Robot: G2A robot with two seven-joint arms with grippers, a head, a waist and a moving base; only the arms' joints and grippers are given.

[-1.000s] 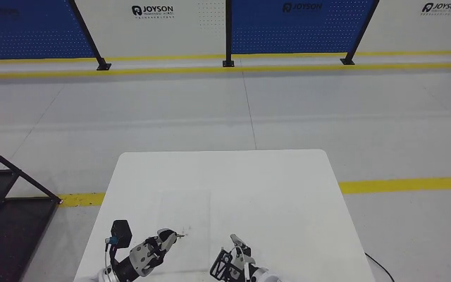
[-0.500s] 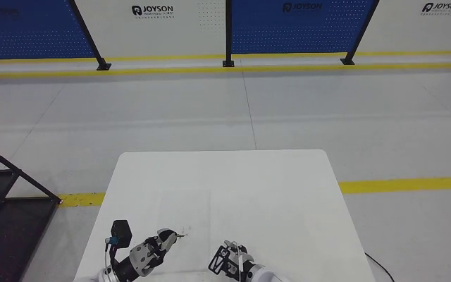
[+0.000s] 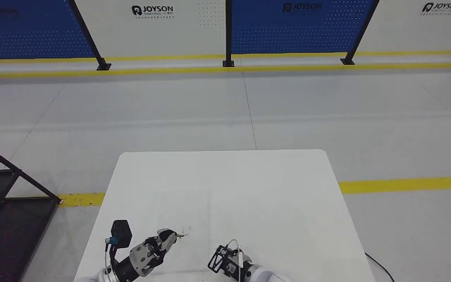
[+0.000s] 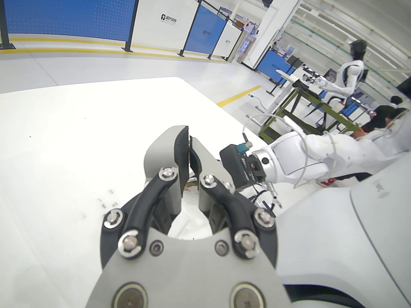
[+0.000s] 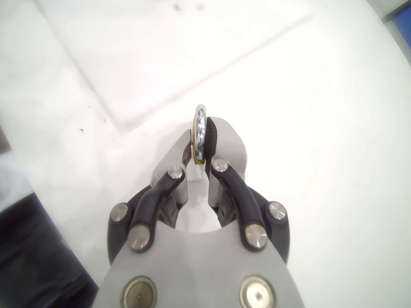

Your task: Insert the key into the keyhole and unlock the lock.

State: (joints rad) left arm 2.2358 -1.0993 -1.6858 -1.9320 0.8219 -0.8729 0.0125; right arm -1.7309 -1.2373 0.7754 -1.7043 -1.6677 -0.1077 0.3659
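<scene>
Black pads of the left gripper [image 3: 168, 240], at the lower left of the top view, are pressed together. A thin small thing stands out from their tip toward the right. I judge it is the key [image 3: 184, 232], though it is too small to be sure. In the left wrist view this gripper [image 4: 188, 144] shows its two fingers closed on each other with no gap at the tip. Holding the key by its head leaves the blade free, which the insertion needs.

To the right, near the lower middle of the top view, the right gripper [image 3: 227, 255] hangs low above the white table [image 3: 268, 190], near the left one but apart from it. In the right wrist view its fingers are closing on the lock [image 5: 200, 120] by the two flat faces, edge-on to the camera. The chrome shackle points up toward the wrist camera and a strip of brass body sits between the pads. Such a grip should keep the body from turning when the key is twisted. Where the keyhole faces I cannot tell. I judge the task is at the step of grasping the lock: the key is held, and the right gripper is just closing on the lock.
</scene>
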